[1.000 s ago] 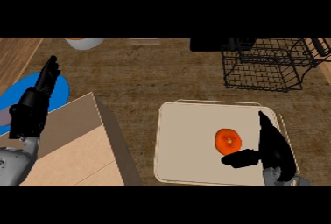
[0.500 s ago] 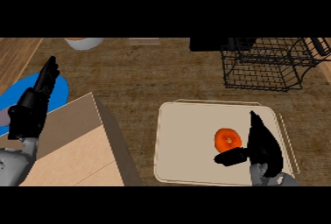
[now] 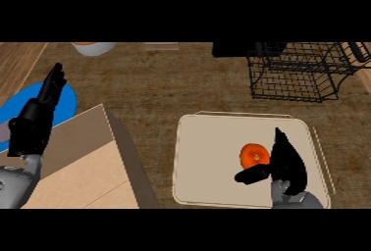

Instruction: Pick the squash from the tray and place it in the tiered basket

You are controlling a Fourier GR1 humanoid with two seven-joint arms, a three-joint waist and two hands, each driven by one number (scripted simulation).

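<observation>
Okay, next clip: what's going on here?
The robot's right hand is over the tray, with its straight fingers beside the orange squash and its thumb below it, not yet curled round it. The squash lies on the tray. The wire tiered basket stands beyond, at the upper right. The left hand rests open at the left, over a blue plate.

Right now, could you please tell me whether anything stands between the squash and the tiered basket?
Nothing visible does. The squash lies on the tray with the right hand close beside it, and only counter shows between the tray and the tiered basket beyond it.
</observation>
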